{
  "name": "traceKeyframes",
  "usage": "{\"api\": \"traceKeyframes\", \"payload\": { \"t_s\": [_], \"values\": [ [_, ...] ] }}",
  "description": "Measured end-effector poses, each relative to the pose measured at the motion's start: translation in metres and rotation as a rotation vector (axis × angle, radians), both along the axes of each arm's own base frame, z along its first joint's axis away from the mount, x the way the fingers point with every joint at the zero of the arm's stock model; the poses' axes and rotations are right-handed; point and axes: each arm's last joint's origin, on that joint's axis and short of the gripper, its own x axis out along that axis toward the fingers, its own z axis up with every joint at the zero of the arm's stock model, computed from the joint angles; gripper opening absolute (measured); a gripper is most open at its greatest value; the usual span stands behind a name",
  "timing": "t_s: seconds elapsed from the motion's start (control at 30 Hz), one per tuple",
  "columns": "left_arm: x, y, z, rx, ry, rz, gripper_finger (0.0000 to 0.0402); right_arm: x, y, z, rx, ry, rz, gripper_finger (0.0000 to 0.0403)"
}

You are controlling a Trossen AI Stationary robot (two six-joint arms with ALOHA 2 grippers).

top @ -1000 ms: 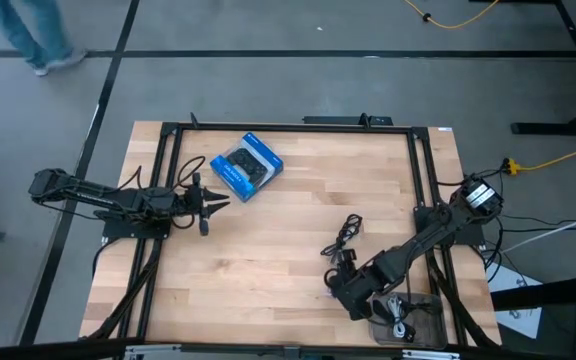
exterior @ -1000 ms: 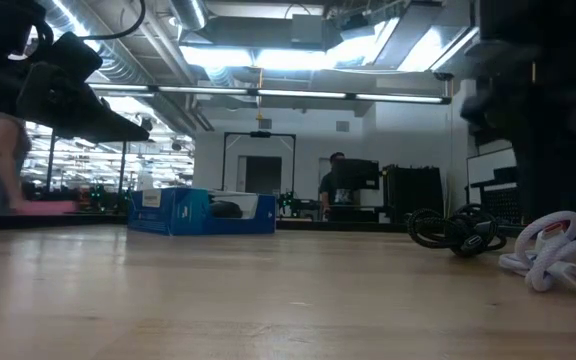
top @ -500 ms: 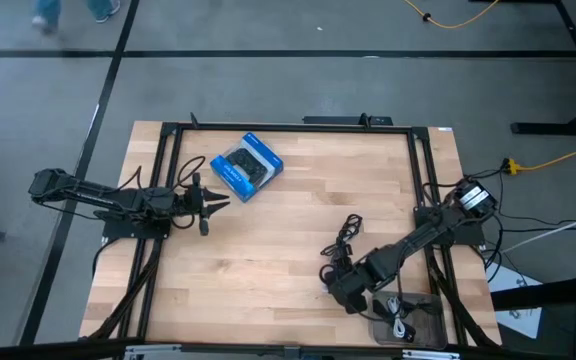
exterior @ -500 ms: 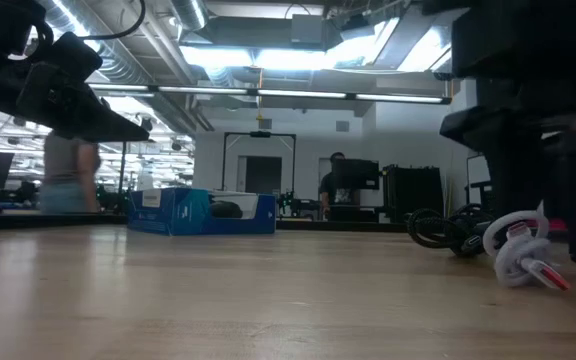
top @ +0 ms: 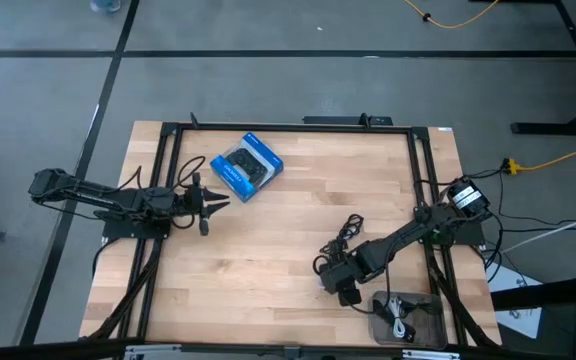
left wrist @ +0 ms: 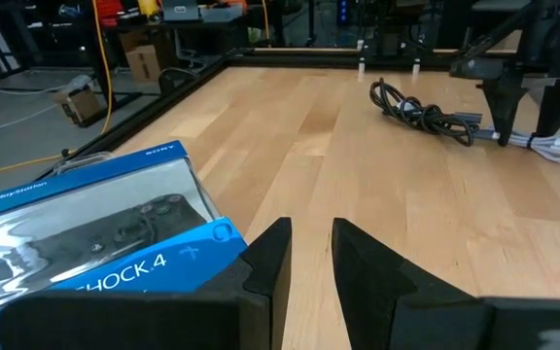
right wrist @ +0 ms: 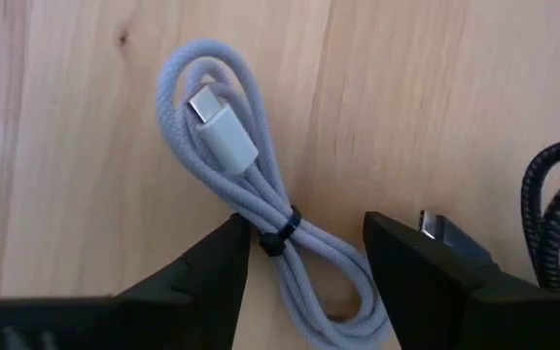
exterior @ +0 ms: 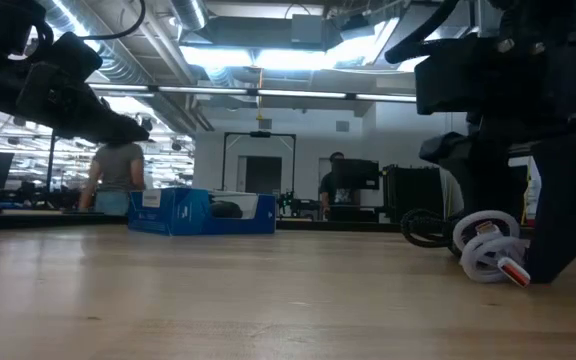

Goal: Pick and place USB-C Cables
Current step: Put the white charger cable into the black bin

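In the lower right of the high view, the right gripper (top: 340, 285) hangs low over the wooden table (top: 268, 240), directly above the white-grey USB-C cable (right wrist: 246, 209). The right wrist view shows its two fingers spread apart with the bundled cord lying between them, the small black tie around its middle sitting nearly in line with the fingertips; nothing is clamped yet. In the low view the same coil (exterior: 488, 255) rests on the table surface under the dark bulk of the gripper.

The main risk is a bad closure. The cord is a soft loop, so if the fingers shut off-centre they may catch only one strand, and the bundle could twist, dangle or slip out on the lift. A second hazard is the black USB-C cable (right wrist: 557, 219) at the right edge of the wrist view: one finger sits just beside its plug, and closing or shifting sideways could snag it and drag both cords together. In the high view that black tangle (top: 345, 235) lies near the gripper, toward the centre of the table.

The left gripper (left wrist: 304, 253) waits at the left side, fingers slightly parted and empty, beside the blue box (top: 246, 166).
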Motion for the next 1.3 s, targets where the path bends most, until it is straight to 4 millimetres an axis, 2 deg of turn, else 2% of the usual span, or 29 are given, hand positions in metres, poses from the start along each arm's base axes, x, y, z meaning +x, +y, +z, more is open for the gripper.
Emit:
{"api": "traceKeyframes", "payload": {
  "t_s": [0.13,0.2,0.27,0.4,0.43,0.53,0.6,0.73,0.83,0.9,1.0,1.1,1.2,1.3],
  "values": [
    [0.000,0.000,0.000,0.000,-0.001,0.000,0.0070,0.000,0.000,0.000,0.006,0.000,-0.017,0.0202],
    [0.000,0.000,0.000,0.000,0.000,0.000,0.0070,-0.001,0.002,0.000,0.018,0.001,-0.048,0.0184],
    [0.000,0.000,0.000,0.000,0.000,0.000,0.0070,-0.002,0.004,0.000,0.030,0.003,-0.074,0.0152],
    [0.000,0.000,0.000,0.000,0.000,0.000,0.0070,-0.004,0.007,0.000,0.065,0.011,-0.144,0.0048],
    [0.000,0.000,0.000,0.000,0.000,0.000,0.0070,-0.004,0.007,0.002,0.071,0.010,-0.150,0.0033],
    [0.000,0.000,0.000,0.000,0.000,0.000,0.0070,-0.010,0.007,0.013,0.050,0.061,-0.167,0.0032],
    [0.000,0.000,0.000,0.000,0.000,0.000,0.0070,-0.015,0.007,0.035,0.037,0.095,-0.195,0.0032],
    [0.000,0.000,0.000,0.000,0.000,0.000,0.0070,-0.042,0.011,0.083,-0.024,0.183,-0.278,0.0032],
    [0.000,0.000,0.000,0.000,0.000,0.000,0.0070,-0.067,0.021,0.124,0.026,0.154,-0.340,0.0032],
    [0.000,0.000,0.000,0.000,0.000,0.000,0.0070,-0.086,0.030,0.139,0.072,0.128,-0.384,0.0032],
    [0.000,0.000,0.000,0.000,0.000,0.000,0.0070,-0.116,0.050,0.145,0.158,0.112,-0.477,0.0032],
    [0.000,0.000,0.000,0.000,0.000,0.000,0.0070,-0.144,0.071,0.139,0.192,0.135,-0.535,0.0032],
    [0.000,0.000,0.000,0.000,0.000,0.000,0.0070,-0.161,0.086,0.133,0.182,0.106,-0.593,0.0033],
    [0.000,0.000,0.000,0.000,0.000,0.000,0.0070,-0.168,0.093,0.127,0.163,0.029,-0.634,0.0056]
  ]
}}
